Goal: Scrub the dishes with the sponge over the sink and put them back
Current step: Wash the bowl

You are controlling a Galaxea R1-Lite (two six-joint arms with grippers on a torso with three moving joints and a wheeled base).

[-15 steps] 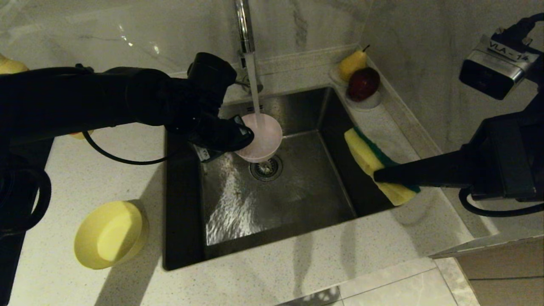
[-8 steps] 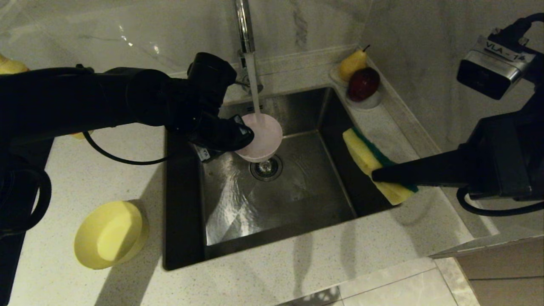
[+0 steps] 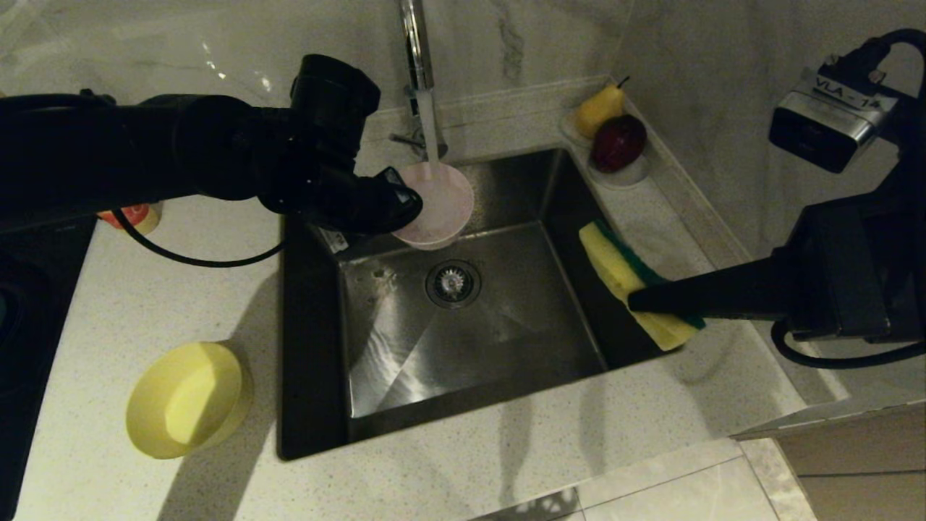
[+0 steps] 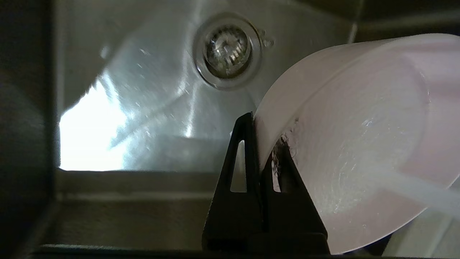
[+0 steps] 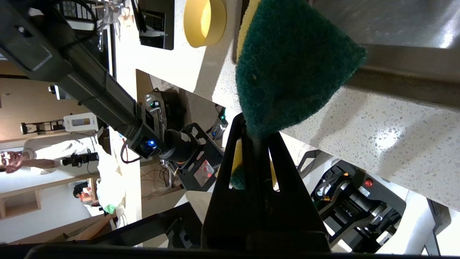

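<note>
A pale pink bowl (image 3: 438,199) (image 4: 359,144) hangs tilted over the back of the steel sink (image 3: 506,333) (image 4: 143,108). My left gripper (image 3: 406,210) (image 4: 264,133) is shut on its rim, one finger inside and one outside. The tap's water stream (image 3: 430,137) falls into it. At the sink's right edge my right gripper (image 3: 631,298) (image 5: 256,129) is shut on the sponge (image 3: 615,264) (image 5: 291,64), which is yellow with a green face. On the counter at the front left, a yellow bowl (image 3: 187,399) (image 5: 205,22) stands upright.
The chrome tap (image 3: 414,43) stands behind the sink, and the drain strainer (image 3: 453,284) (image 4: 227,48) sits mid-basin. At the back right corner are a pear (image 3: 599,108) and a red apple (image 3: 618,141). A wall runs along the right side.
My left gripper has lifted the pink bowl up and back, closer to the tap's mouth. Less water runs over the sink floor. The right arm and sponge have hardly moved.
</note>
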